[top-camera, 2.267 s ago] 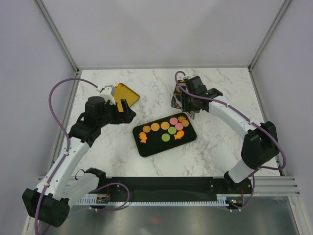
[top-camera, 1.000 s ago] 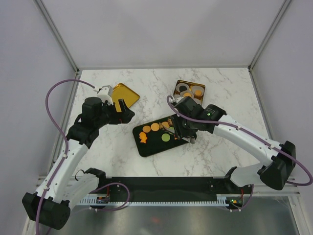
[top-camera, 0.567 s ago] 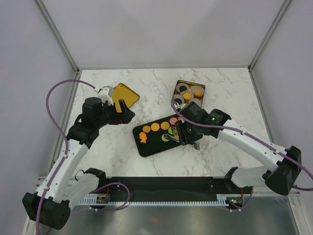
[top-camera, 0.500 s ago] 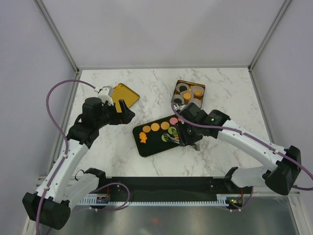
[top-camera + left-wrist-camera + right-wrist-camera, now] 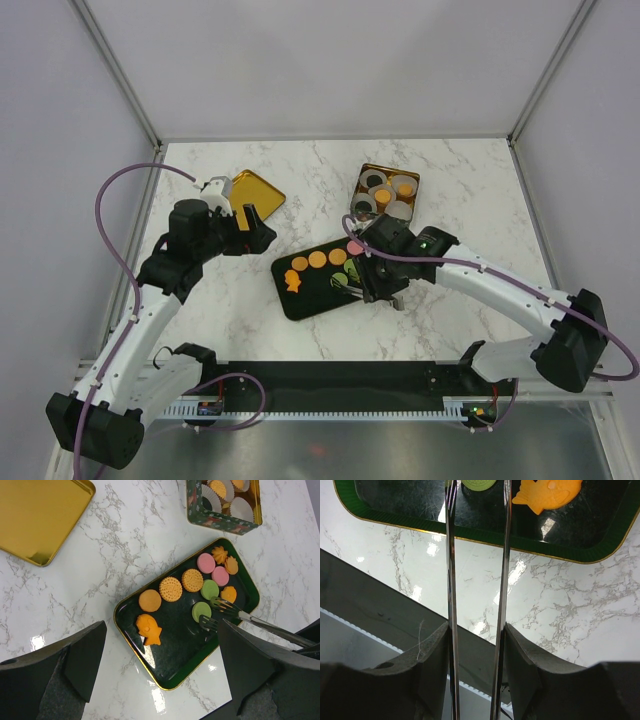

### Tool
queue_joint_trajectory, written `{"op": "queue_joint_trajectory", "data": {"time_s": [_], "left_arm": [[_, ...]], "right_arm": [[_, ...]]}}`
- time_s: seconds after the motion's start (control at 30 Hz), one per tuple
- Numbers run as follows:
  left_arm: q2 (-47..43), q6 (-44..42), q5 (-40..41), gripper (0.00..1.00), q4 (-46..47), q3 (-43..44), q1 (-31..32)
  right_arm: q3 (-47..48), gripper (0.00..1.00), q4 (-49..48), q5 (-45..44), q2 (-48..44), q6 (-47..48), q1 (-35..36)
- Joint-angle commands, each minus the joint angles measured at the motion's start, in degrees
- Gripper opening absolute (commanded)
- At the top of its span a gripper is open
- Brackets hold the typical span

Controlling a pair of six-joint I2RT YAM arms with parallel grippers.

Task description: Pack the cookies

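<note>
The cookies (image 5: 170,588) lie on a black tray (image 5: 150,676): round orange, pink and green ones, an orange fish (image 5: 149,629) and flower shapes. My right gripper (image 5: 477,635) is shut on metal tongs (image 5: 451,580), whose two arms run between its fingers. The tong tips flank a green cookie (image 5: 201,611) on the tray; that cookie (image 5: 479,484) and an orange fish (image 5: 547,492) show at the top of the right wrist view. From above, the right gripper (image 5: 385,280) hangs over the tray's right end (image 5: 300,303). My left gripper (image 5: 255,228) hovers open left of the tray, holding nothing.
A green tin (image 5: 385,190) with white paper cups, some with cookies in them, stands behind the tray. Its gold lid (image 5: 255,192) lies at the back left. The black front rail (image 5: 380,625) runs close below the tray.
The right arm swung from the tin down to the tray's right end, uncovering the tin, and settled its tongs around a green cookie. The left arm barely shifted.
</note>
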State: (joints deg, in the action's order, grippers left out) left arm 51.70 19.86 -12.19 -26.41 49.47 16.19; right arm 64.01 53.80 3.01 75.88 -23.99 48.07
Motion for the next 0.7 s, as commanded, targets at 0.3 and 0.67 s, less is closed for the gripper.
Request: {"op": "queue_joint_trajectory", "data": {"time_s": [0.3, 0.67], "left_arm": [[0.0, 0.4, -0.6, 1.0, 2.1, 0.0, -0.3], [0.2, 0.4, -1.1, 1.0, 2.1, 0.0, -0.6]], "right_arm": [[2.2, 0.52, -2.3, -2.7, 3.4, 0.7, 1.8], [4.8, 0.52, -0.1, -6.3, 5.0, 1.1, 4.4]]}}
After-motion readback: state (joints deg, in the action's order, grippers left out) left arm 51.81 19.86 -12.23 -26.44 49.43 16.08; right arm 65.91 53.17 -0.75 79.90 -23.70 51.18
